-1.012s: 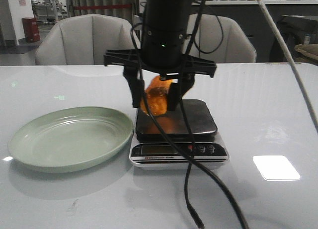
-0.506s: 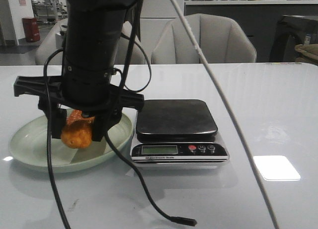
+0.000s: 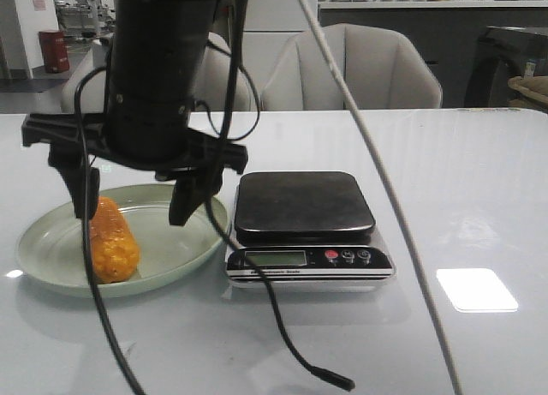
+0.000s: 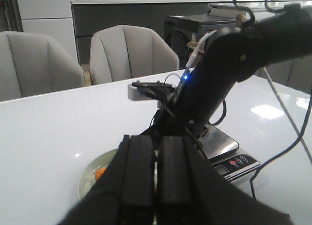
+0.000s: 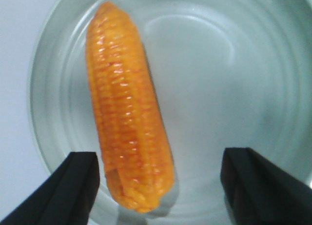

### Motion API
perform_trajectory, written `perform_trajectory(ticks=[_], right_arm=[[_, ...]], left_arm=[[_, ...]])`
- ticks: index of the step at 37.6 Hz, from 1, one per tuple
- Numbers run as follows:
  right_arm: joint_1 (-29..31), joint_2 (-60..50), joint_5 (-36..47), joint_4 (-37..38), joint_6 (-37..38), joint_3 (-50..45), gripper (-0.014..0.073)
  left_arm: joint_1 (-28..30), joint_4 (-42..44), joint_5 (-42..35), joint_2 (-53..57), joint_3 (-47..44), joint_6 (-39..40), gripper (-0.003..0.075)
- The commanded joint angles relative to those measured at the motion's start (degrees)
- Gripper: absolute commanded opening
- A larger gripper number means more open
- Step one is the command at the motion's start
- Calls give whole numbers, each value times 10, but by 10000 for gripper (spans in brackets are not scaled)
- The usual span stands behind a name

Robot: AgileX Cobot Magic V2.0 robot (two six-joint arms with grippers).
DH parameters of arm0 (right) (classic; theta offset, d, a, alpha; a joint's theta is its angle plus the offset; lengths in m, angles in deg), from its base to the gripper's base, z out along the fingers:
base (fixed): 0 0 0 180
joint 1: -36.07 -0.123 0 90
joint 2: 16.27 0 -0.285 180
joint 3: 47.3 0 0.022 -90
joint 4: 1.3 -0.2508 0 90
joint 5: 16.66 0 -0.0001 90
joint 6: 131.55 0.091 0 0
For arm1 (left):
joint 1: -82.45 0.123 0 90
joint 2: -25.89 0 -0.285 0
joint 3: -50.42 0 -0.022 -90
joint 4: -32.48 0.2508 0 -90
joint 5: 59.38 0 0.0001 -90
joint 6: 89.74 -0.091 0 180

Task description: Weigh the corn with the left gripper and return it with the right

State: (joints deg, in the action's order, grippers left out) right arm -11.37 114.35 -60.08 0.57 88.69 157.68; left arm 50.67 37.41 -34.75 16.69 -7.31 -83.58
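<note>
From the front, the corn [image 3: 114, 241] lies on the green plate [image 3: 175, 254], the right gripper [image 3: 134, 200] spread wide above it, beside the scale [image 3: 304, 224]. Left wrist: the left gripper [image 4: 155, 173] pressed together (holding nothing). Right wrist: corn free between parted fingers [image 5: 78, 178].

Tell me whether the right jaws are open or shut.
Open. The right gripper hangs over the plate with its jaws spread wide, and the corn lies free on the plate between them, ungripped.
</note>
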Motion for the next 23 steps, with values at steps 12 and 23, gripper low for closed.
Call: perform_trajectory(ticks=[12, 23], right_arm=[[105, -194, -152, -43, -290, -3, 611], [134, -371, -90, -92, -365, -192, 611]], left_arm=[[1, 1, -48, -6, 13, 0, 113], [1, 1, -48, -6, 13, 0, 113]])
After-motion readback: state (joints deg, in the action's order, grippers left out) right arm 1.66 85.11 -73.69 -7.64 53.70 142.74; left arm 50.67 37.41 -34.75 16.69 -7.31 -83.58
